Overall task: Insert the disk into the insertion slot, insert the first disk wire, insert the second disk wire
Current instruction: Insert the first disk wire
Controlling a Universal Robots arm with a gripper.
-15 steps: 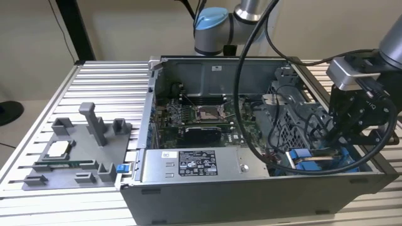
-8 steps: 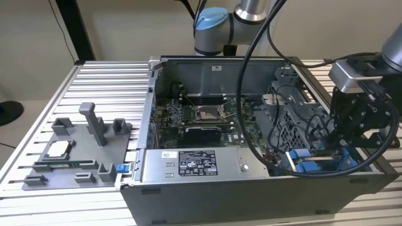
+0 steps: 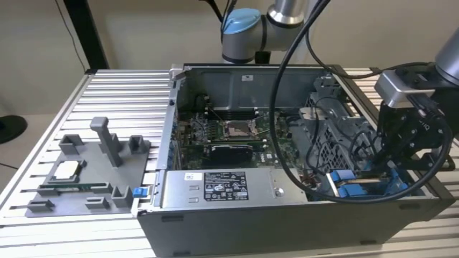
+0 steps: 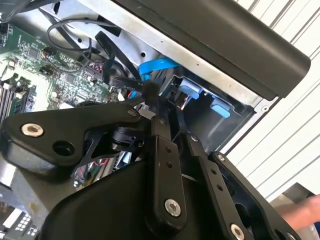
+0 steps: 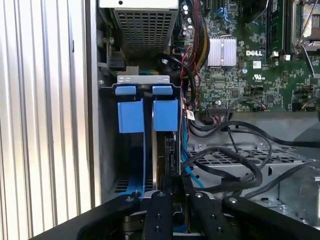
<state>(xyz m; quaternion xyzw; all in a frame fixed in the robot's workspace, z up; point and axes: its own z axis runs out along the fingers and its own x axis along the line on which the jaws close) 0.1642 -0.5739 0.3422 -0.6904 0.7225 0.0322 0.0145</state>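
Disk [image 5: 164, 150]: on edge inside insertion slot [image 5: 107, 150], exterior view's near right
Fingers [image 5: 161, 212]: pressed close together at disk's end

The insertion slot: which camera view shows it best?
The first wrist view: it looks straight into the insertion slot, and both blue fittings are plain. The exterior view shows it obliquely, from the side. The second wrist view catches its blue-fitted end.

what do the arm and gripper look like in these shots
The arm is silver-grey tubing with rounded light-blue joint caps, and black cables loop off it. A silver-grey block sits at the wrist. The gripper is matte black, built of flat linkage bars pinned with silver screws.
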